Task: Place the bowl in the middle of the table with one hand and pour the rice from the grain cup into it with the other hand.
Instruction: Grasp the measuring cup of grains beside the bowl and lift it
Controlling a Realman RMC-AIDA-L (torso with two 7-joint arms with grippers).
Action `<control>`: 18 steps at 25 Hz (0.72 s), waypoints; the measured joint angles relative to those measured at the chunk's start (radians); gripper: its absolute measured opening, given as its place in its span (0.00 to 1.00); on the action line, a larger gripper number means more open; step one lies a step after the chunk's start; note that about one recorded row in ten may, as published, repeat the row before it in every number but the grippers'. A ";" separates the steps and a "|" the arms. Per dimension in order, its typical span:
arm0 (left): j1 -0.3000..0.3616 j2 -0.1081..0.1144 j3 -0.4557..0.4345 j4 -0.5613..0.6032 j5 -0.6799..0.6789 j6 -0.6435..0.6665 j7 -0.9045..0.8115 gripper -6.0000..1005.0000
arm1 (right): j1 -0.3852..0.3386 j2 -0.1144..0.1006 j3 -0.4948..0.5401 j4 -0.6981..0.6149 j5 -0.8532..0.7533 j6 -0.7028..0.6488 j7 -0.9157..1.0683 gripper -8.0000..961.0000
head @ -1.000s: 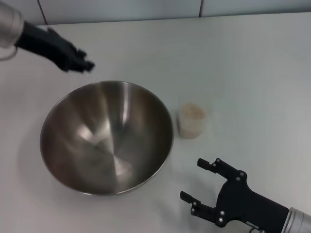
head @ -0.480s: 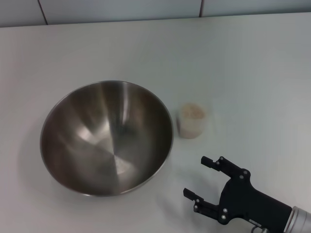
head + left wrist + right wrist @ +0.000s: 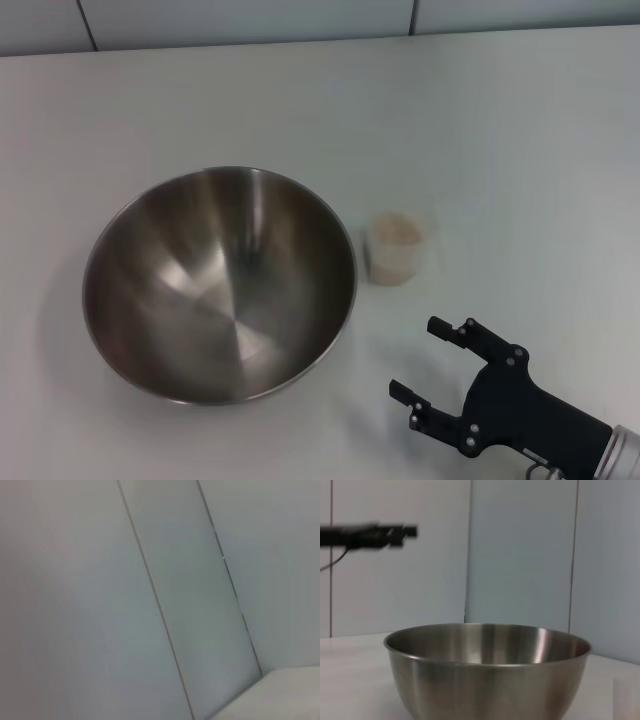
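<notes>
Bowl and grain cup on bench; right end effector spread, empty.
Steel bowl, shiny brushed interior, sits upright left of centre on white bench. Translucent grain cup with pale rice stands just beside its rim. Right end effector near the cup. Left end effector raised beyond the bowl; fingers unreadable.

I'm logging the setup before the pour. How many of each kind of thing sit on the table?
Steel bowl: 1
Grain cup holding rice: 1
Total on the table: 2
</notes>
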 joint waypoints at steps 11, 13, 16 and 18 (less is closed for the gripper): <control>-0.044 0.050 -0.066 -0.576 0.197 -0.090 0.405 0.86 | -0.074 0.007 0.311 0.035 0.001 0.005 -0.096 0.82; -0.042 0.047 -0.059 -0.578 0.197 -0.103 0.402 0.86 | -0.082 0.007 0.355 0.050 0.001 0.008 -0.124 0.82; -0.047 0.046 -0.057 -0.589 0.216 -0.108 0.396 0.86 | -0.103 0.007 0.471 0.099 0.002 0.012 -0.192 0.82; -0.049 0.045 -0.059 -0.591 0.219 -0.111 0.396 0.86 | -0.102 0.008 0.484 0.108 0.002 0.015 -0.203 0.82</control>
